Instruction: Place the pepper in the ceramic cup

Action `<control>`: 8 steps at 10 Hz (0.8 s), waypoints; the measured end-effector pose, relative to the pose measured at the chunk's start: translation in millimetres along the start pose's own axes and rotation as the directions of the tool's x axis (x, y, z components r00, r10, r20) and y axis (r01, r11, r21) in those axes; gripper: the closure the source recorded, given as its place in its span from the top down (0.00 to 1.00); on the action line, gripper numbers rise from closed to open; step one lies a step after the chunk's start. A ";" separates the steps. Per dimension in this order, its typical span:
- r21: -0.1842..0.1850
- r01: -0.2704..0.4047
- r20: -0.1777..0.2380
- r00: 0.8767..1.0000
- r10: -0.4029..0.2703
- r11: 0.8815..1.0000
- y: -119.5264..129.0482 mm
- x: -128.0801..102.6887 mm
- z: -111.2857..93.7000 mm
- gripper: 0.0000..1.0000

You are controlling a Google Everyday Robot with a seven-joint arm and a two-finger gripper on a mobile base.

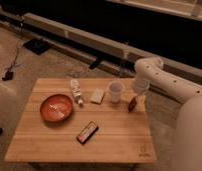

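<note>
The worktop [114, 142] has its widest bare stretch along the near edge, nearer than the cup [115, 91] and to its right; the near corners are inside the frame. The box [87, 132] lies nearer than the cup and to its left, and the bowl [43, 106] sits well to the cup's left. The pepper [132, 104] is just to the right of the cup and a little nearer, apart from it and close to the worktop's right edge. Its long axis is tilted, the lower end pointing near-left and the upper end far-right, up into the hand [136, 96]. The hand hangs directly over that upper end. It is wide open and does not grip the pepper; I cannot tell whether the pepper touches the wood. The white arm [166, 82] leaves to the right, where the robot's body is cut off. A pale block [97, 95] lies just left of the cup and a bottle [76, 92] on its side beyond that. Behind the cup, the floor is dim, with cables [11, 65] far left
</note>
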 end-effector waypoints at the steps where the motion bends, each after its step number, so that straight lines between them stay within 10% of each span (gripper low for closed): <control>1: -0.002 0.039 0.014 0.999 -0.039 0.999 -1.5 -1.4 8.2 0.79; 8: -0.139 0.157 -0.019 0.987 -0.161 0.978 0.9 9.0 54.1 0.79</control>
